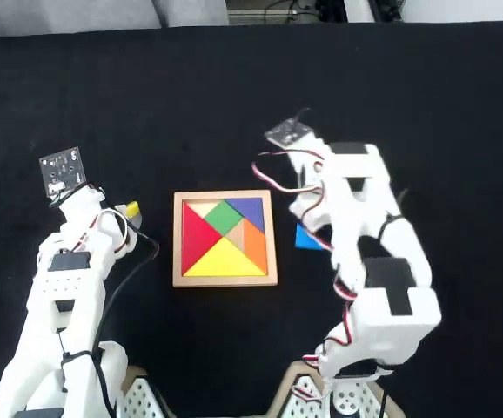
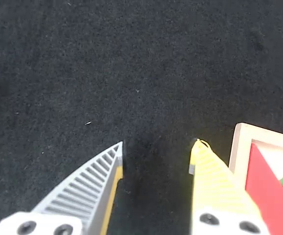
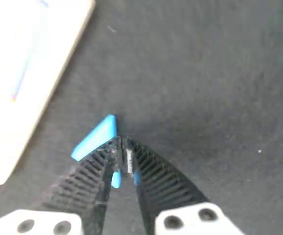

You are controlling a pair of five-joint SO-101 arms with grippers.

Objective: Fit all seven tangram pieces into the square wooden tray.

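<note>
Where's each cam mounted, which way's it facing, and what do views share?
High view: fixed above, looking down on table, tray, left arm and right arm.
Left wrist view: on the left arm, facing table and tray corner past the open left gripper.
Right wrist view: on the right arm, facing right gripper shut just over blue piece, near tray edge.
Shared: tray in all three.

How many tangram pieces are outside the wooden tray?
1: the blue piece on the black cloth right of the tray, under the shut right pincer. The arm may hide others.
</note>
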